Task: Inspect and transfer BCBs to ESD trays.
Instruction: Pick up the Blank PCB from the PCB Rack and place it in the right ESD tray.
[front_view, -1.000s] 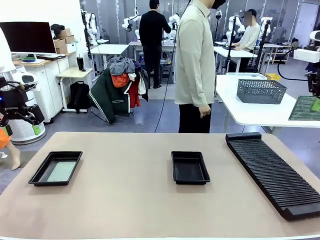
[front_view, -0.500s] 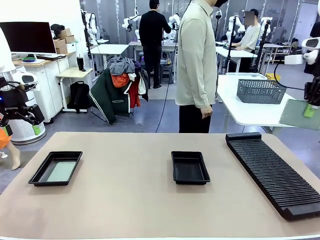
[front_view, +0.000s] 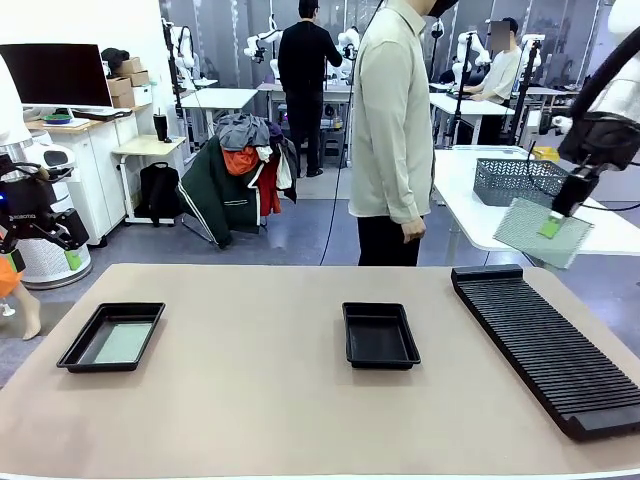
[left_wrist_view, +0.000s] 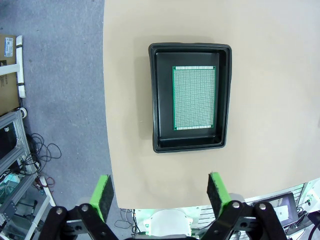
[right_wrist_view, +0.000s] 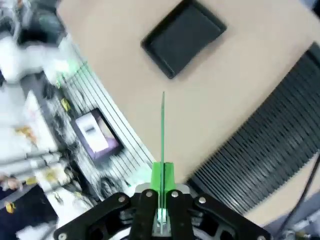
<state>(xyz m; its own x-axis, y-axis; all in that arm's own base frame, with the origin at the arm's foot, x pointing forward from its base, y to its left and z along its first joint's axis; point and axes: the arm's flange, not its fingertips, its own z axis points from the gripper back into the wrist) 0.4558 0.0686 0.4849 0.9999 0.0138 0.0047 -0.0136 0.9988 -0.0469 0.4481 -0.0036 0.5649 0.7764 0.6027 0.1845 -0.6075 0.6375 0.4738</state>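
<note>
Right gripper (front_view: 552, 224) is clamped on a BCB (front_view: 522, 225). Left gripper (left_wrist_view: 160, 193) stands with jaws apart. An ESD tray (left_wrist_view: 156, 100) holding another BCB (left_wrist_view: 194, 97) lies ahead of it.

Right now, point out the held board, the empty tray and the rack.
Held board (front_view: 520, 228): front view, left half of its pale face.
Empty tray (front_view: 380, 336): front view, bare floor.
Rack (front_view: 545, 340): front view, ribbed top, mid-length.

Bright even light; blurred right-wrist picture
</note>
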